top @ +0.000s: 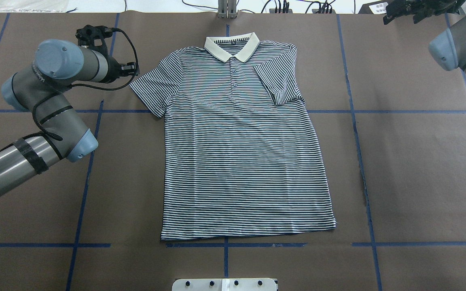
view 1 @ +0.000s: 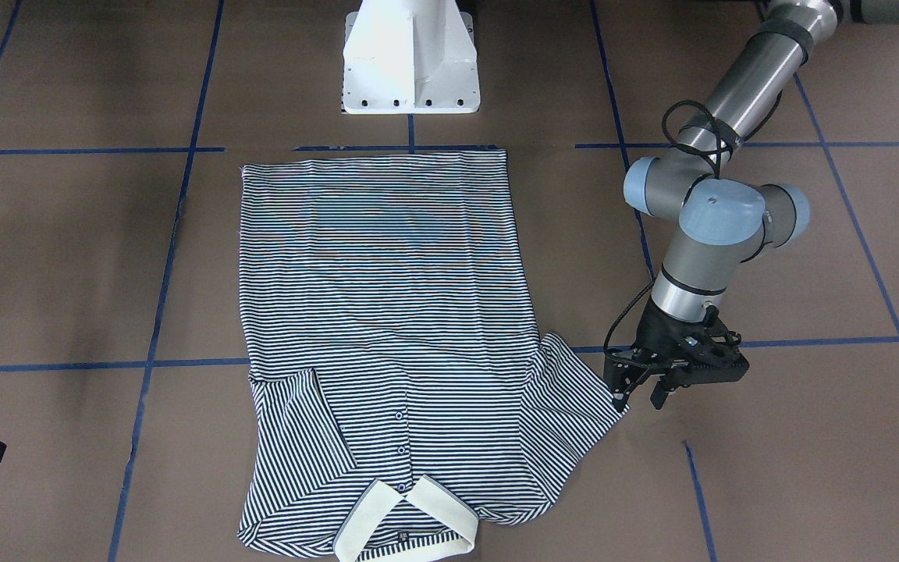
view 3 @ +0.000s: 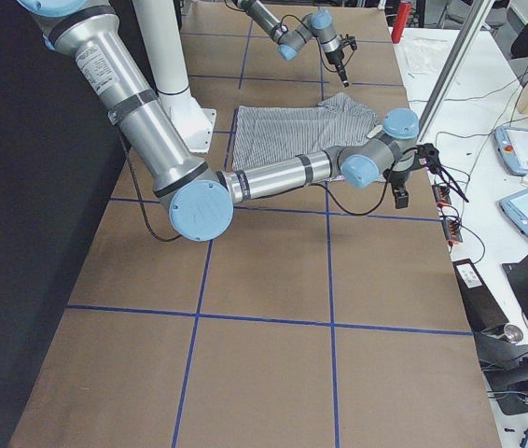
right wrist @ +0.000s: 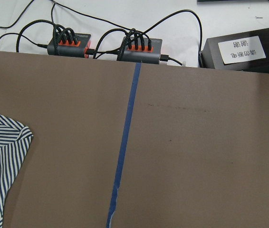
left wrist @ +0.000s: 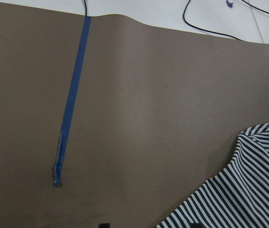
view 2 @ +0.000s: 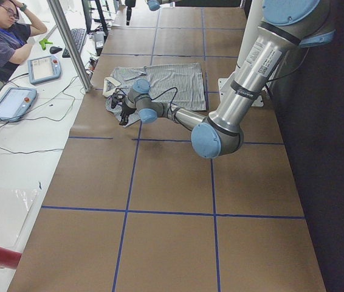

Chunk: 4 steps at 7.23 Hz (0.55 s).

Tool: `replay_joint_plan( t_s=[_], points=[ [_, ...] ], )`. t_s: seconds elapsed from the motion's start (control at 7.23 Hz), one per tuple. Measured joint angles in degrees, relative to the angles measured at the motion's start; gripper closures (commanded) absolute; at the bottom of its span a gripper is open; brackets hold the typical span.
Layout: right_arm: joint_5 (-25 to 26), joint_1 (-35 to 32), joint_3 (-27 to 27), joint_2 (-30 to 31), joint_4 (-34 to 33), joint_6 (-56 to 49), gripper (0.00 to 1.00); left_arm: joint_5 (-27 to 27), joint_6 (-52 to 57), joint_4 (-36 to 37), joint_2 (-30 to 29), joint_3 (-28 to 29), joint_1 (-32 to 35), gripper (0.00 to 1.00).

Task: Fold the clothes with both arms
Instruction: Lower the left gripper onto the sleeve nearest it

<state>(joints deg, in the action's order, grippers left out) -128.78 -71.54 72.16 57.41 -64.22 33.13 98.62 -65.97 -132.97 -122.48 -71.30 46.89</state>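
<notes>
The striped polo shirt (top: 241, 153) lies flat on the brown table, face up, with its cream collar (top: 231, 47) at the far edge. One sleeve (top: 275, 83) is folded in over the chest; the other sleeve (view 1: 574, 406) lies spread out. My left gripper (view 1: 641, 394) is open, held low at that spread sleeve's outer edge, one fingertip (view 1: 619, 402) at the cloth. The left wrist view shows the sleeve (left wrist: 239, 190) at its lower right. My right gripper (top: 415, 9) is far off at the table's far corner, away from the shirt; it is open.
The white pedestal base (view 1: 410, 58) stands just behind the shirt's hem. Blue tape lines (top: 354, 111) cross the table. Cable hubs (right wrist: 106, 45) and a labelled black box (right wrist: 244, 50) sit past the far edge. A person (view 2: 5, 36) sits at a side desk with tablets (view 2: 44, 68).
</notes>
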Motion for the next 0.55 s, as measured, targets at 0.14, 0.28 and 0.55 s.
replay_joint_plan(
  t_s=[0.14, 0.28, 0.55],
  points=[
    [0.06, 0.00, 0.00, 0.04, 0.03, 0.00, 0.00, -0.30, 0.22, 0.07, -0.27, 0.86, -0.85, 0.36],
    [0.14, 0.00, -0.01, 0.05, 0.04, 0.00, 0.00, -0.40, 0.52, 0.03, -0.49, 1.49, -1.50, 0.37],
    [0.19, 0.00, -0.08, 0.07, -0.02, 0.00, 0.00, -0.44, 1.74, 0.00, -0.85, 2.38, -2.09, 0.39]
  ],
)
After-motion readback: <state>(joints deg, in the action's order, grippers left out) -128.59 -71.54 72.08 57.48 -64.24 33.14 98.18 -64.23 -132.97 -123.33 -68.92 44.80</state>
